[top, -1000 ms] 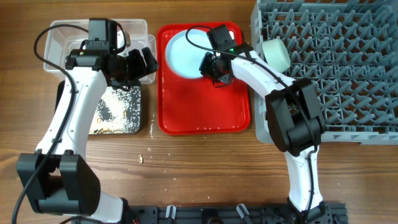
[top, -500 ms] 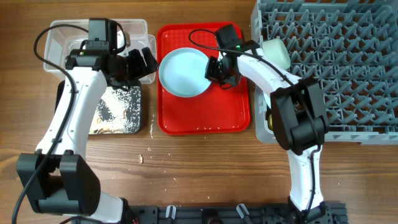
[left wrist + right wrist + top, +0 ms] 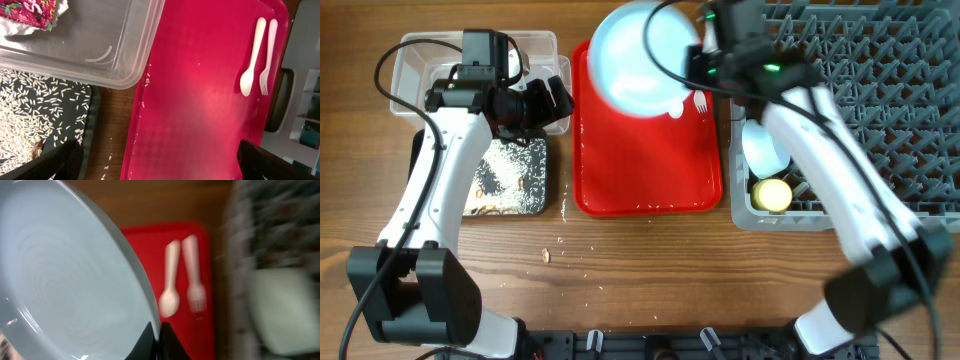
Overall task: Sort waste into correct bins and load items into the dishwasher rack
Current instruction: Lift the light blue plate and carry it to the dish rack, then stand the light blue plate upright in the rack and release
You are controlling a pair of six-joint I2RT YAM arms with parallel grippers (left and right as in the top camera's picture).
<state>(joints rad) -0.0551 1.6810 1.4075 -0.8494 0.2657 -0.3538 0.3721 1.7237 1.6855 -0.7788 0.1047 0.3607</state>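
Plate [image 3: 638, 55] tilted above red tray [image 3: 650, 170], rim clamped in raised right pincer [image 3: 159, 332]; left pincer [image 3: 552, 103] spread wide.

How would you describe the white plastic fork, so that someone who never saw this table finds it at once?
Find the flat red serving tray in the middle of the table. Near its far corner beside the grey grid dishwasher rack, two white plastic utensils lie side by side. The fork is nearer the rack and has tines, unlike the round-ended spoon.
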